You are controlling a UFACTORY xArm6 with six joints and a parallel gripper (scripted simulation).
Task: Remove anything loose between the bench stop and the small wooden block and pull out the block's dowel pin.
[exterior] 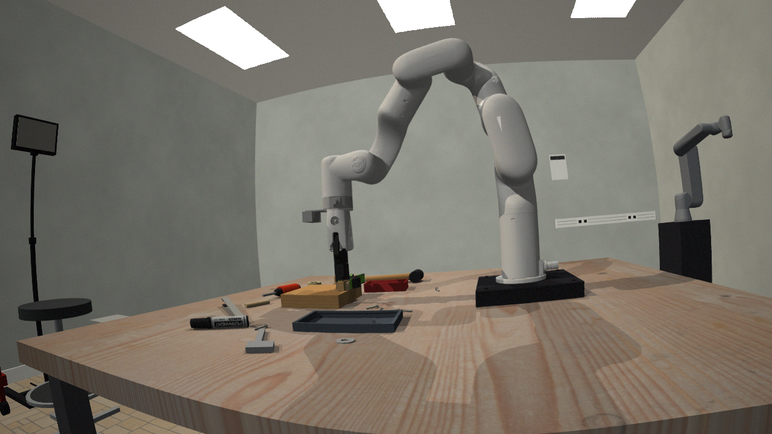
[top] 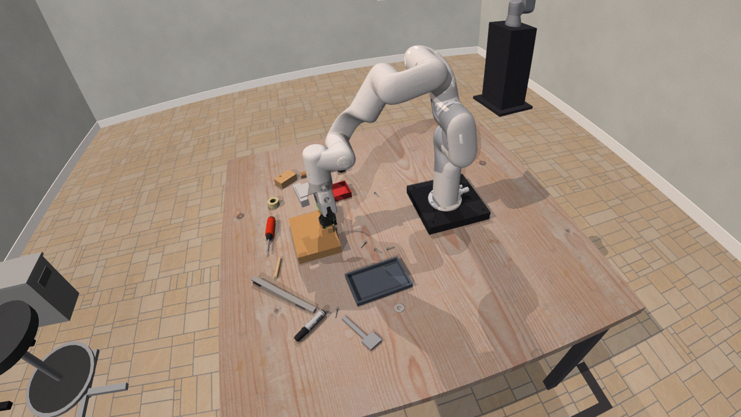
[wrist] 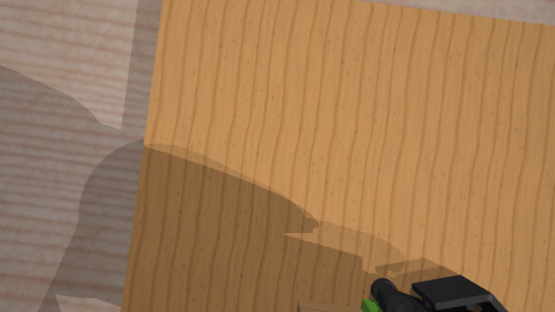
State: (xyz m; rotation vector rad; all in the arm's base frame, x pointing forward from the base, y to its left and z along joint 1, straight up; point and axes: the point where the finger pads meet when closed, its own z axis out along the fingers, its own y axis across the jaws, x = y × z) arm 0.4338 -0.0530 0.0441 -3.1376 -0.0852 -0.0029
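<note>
The orange bench board lies on the table left of the arm's base. My gripper points straight down over the board's far right corner. It is shut on the dowel pin, which stands in the small wooden block; the fingers hide the pin itself. The green-tipped spring clamp sits right beside the block. The bench stop and the gap next to it are hidden behind the fingers.
Around the board lie a red tray, a tape roll, a red screwdriver, a loose dowel, a grey ruler, a marker, a dark tray and some screws.
</note>
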